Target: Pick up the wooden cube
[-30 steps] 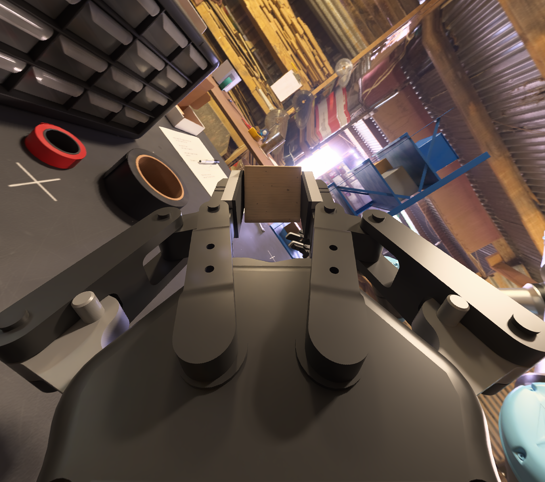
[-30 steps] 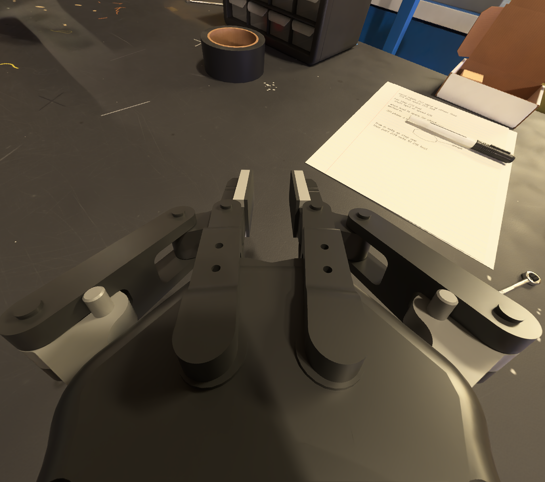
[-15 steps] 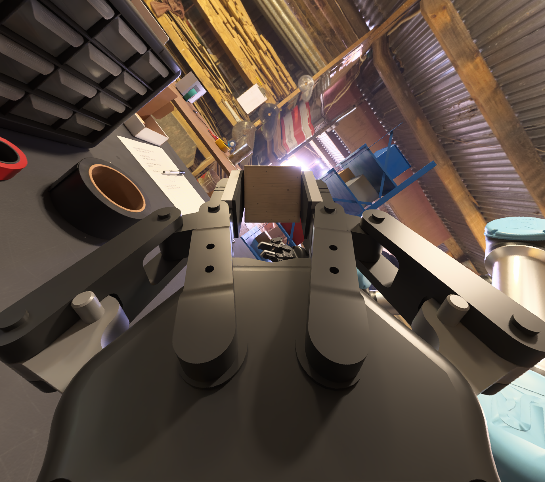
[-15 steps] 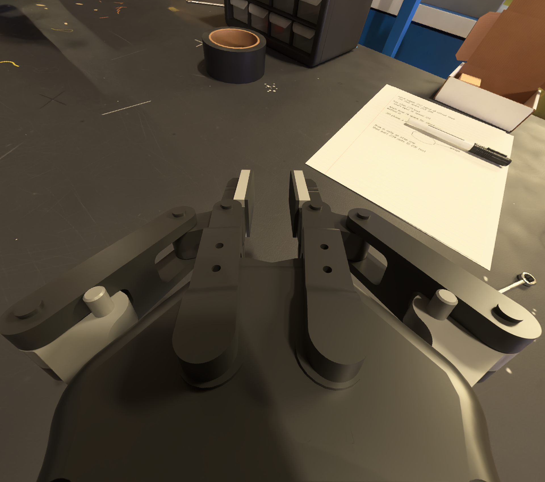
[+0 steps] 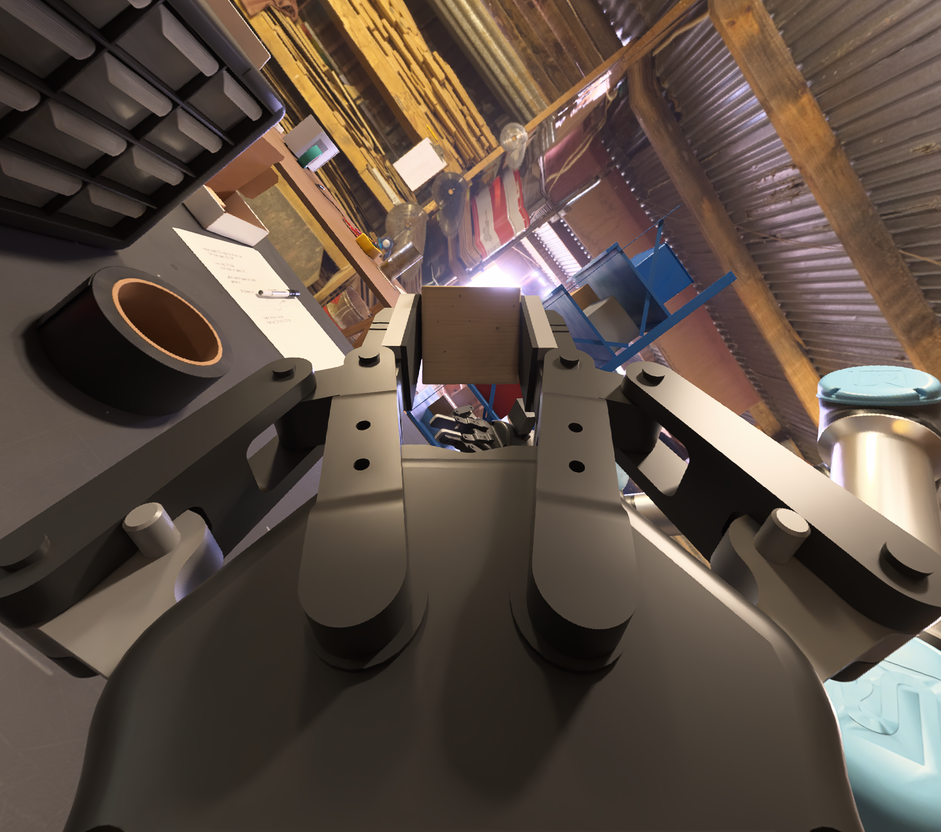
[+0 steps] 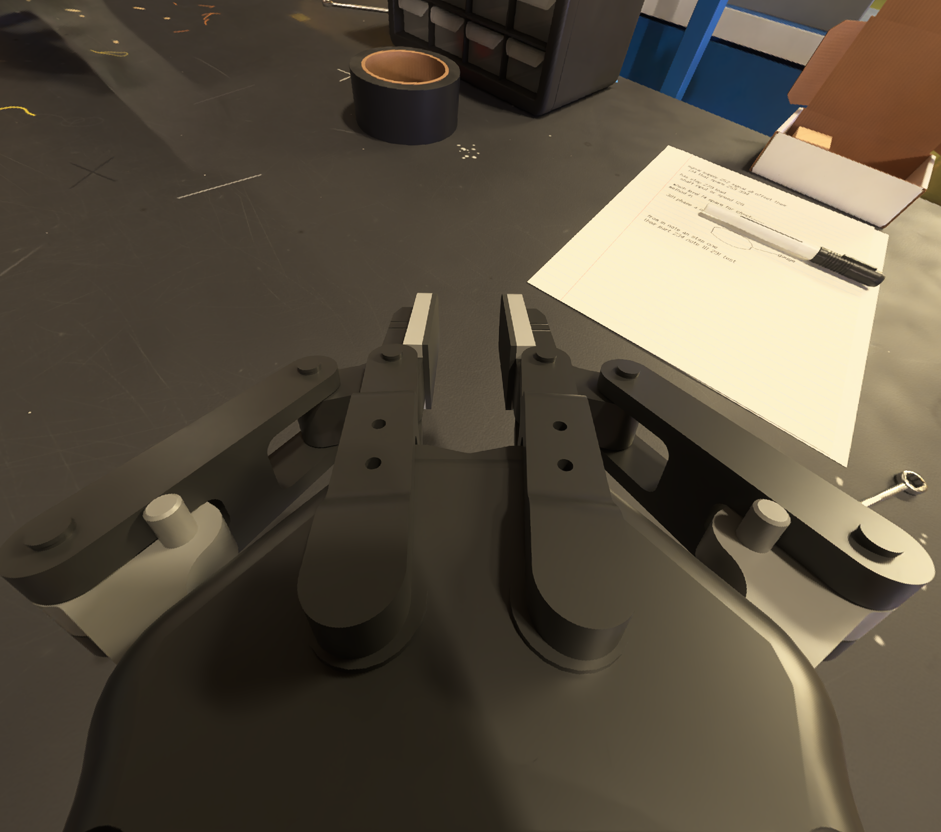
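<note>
Where the left gripper point(image 5: 469, 334) clamps it — wooden cube point(image 5: 469, 335), no long axis, square-on.

Left gripper point(image 5: 471, 334) tilted steeply up toward the roof, jaws drawn in and clamped flat on two opposite faces of the wooden cube point(image 5: 469, 335), held clear of the worktop point(image 5: 61, 400). Finger pads point(image 5: 406, 334) pressed flush against the cube's sides, linkages folded inward. Silver, blue-capped arm joint point(image 5: 876, 420) seen at the right edge of the left wrist view. Right gripper point(image 6: 468, 339) angled down over the worktop point(image 6: 203, 298), jaws parted with a gap between the pale pads point(image 6: 419, 319), nothing between them.
</note>
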Tool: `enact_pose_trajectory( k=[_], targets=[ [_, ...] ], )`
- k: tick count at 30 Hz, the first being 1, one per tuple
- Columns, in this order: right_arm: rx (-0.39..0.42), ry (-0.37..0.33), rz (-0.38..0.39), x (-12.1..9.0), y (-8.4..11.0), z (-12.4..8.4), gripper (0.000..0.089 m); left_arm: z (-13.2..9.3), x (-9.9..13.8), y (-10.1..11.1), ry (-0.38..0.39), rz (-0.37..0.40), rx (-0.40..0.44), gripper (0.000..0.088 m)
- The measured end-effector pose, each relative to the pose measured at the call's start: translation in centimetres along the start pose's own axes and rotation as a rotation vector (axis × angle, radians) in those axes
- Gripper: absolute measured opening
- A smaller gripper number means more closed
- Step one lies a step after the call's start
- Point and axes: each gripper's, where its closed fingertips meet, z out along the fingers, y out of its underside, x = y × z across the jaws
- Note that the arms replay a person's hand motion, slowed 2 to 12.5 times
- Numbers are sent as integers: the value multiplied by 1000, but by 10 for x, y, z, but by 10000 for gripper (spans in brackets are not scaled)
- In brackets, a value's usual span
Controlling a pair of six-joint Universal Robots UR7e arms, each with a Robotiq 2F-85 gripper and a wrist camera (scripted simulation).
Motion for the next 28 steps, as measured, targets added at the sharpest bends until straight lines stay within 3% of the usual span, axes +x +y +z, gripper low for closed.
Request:
enact_pose_trajectory(
  k=[28],
  targets=[
    [26, -44, 12, -11, -9, 7, 223, 36, 25, 22, 88, 38, 1, 329]
  ],
)
